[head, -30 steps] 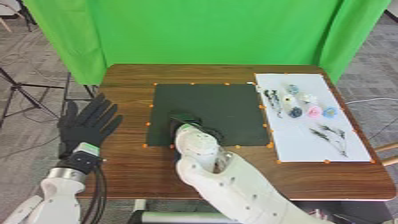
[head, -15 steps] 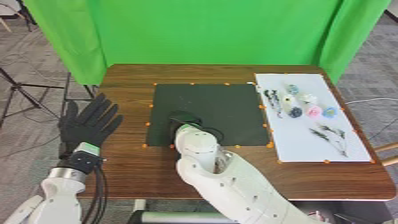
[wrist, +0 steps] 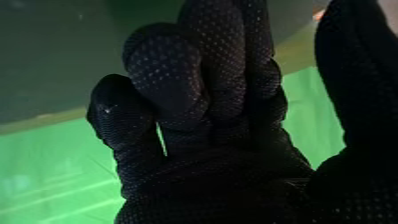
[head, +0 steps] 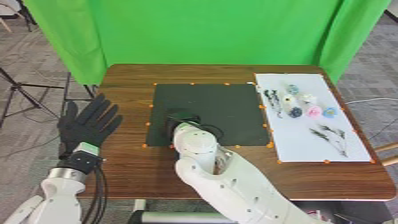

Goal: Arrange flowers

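Over the black mat (head: 231,100), the right hand (wrist: 222,180) was closed; the flowers (head: 314,111) lay on the white sheet (head: 298,145), arrangement apparently unstarted.

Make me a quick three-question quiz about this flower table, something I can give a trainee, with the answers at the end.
1. Multiple choice: Which is over the black mat? a) the left hand b) the right hand
2. True or false: The pink flower lies on the white sheet.
3. Fill in the color: The curtain behind the table is ____.

Key: 1. b; 2. true; 3. green
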`<state>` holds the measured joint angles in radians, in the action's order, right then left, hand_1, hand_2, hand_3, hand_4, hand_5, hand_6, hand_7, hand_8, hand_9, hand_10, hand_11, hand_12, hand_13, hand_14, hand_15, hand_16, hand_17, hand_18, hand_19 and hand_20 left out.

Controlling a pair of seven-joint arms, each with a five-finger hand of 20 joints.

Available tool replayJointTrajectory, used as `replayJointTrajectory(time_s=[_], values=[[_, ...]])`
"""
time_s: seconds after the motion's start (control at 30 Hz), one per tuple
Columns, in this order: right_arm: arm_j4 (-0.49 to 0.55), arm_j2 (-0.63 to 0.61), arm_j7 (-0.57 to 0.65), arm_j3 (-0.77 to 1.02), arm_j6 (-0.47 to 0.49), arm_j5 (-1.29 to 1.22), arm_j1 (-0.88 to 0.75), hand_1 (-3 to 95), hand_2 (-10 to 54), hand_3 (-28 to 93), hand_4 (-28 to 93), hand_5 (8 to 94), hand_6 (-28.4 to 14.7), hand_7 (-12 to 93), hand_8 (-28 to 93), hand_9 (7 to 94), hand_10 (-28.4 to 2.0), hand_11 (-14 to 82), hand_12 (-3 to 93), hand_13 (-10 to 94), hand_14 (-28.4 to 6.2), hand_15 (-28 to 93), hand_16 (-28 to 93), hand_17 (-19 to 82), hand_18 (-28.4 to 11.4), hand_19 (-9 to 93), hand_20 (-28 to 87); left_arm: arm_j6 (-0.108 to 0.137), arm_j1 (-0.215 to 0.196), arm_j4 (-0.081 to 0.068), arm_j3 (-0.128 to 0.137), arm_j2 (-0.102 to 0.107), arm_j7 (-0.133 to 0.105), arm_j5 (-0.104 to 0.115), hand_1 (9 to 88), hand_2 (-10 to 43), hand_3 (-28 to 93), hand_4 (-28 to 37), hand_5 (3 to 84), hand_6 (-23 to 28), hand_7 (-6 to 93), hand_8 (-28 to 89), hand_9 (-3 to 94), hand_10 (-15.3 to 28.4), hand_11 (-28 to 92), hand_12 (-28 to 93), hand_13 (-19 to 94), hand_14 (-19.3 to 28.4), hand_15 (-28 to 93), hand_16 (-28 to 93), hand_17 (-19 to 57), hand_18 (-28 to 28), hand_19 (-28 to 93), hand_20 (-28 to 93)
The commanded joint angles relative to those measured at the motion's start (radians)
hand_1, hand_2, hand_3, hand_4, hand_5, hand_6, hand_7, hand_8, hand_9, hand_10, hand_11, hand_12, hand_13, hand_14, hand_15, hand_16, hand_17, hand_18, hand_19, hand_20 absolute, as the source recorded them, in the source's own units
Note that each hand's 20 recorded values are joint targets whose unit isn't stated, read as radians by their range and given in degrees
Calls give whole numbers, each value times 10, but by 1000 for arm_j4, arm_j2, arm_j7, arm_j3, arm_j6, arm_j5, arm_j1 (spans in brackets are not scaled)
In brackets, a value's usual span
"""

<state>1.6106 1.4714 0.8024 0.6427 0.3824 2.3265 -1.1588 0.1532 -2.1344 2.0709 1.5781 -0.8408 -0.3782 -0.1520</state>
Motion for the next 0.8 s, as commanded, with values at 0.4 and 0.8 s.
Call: replayJointTrajectory(time_s=[0.4, 0.8], values=[[290, -345, 52, 243, -269, 68, -47, 257, -95, 684, -170, 701, -75, 347, -75, 786, -169, 352, 299, 772, -121, 561, 332, 482, -248, 932, 436, -20, -126, 47, 97, -50, -78, 2, 225, 104, 694, -283, 352, 66, 142, -97, 292, 123, 160, 96, 184, 127, 298, -76, -46, 137, 325, 86], [369, -589, 241, 575, -271, 57, -304, 265, -95, 691, -178, 673, -86, 256, -59, 763, -179, 352, 294, 751, -127, 582, 319, 470, -255, 932, 435, -21, -180, 65, 139, -46, -117, 15, 225, 104, 691, -283, 351, 65, 143, -97, 296, 124, 161, 96, 189, 129, 299, -75, -46, 137, 325, 85]])
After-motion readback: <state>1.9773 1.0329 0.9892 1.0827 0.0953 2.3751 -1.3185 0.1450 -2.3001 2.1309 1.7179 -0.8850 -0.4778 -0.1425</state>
